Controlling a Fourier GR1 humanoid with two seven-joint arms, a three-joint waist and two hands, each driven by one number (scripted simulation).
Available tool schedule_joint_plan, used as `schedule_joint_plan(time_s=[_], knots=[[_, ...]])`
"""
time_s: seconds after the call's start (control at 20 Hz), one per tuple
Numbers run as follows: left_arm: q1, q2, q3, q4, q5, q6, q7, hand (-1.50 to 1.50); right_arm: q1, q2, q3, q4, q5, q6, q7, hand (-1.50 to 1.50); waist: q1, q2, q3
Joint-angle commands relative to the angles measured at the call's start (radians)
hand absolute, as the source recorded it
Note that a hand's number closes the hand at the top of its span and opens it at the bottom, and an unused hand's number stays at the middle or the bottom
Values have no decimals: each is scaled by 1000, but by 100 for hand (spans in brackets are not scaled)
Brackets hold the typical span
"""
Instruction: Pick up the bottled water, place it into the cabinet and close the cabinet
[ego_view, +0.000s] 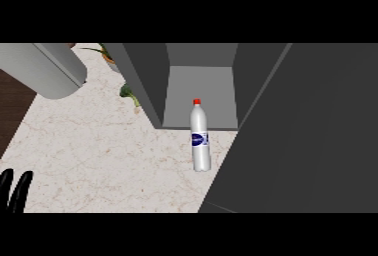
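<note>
We see the bottled water (199, 137) on the marble counter (96, 150) just in front of the open cabinet (199, 85), its red cap pointing into the cabinet's mouth and its blue label about midway along the body. Our left hand (15, 190) shows only as straight black fingers side by side at the lower left edge, pointing up and holding nothing, well apart from the bottle, which sits up and to the right of them. The dark cabinet door (303, 140) fills the right side beside the bottle, and our right hand does not show.
</note>
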Motion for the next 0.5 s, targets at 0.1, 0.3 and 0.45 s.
schedule_joint_plan(time_s=[0.1, 0.3, 0.45], knots=[[105, 47, 115, -34, 107, -113, -24, -150, -97, 142, 207, -8, 19, -13, 111, 150, 14, -14, -7], [143, 57, 158, -51, 146, -141, -14, -150, -178, 212, 238, 31, -29, -68, 221, 150, 18, -11, -6], [164, 82, 228, -2, 209, -229, -37, -150, -333, 215, 164, 113, -139, -148, 256, 150, 27, -4, -6]])
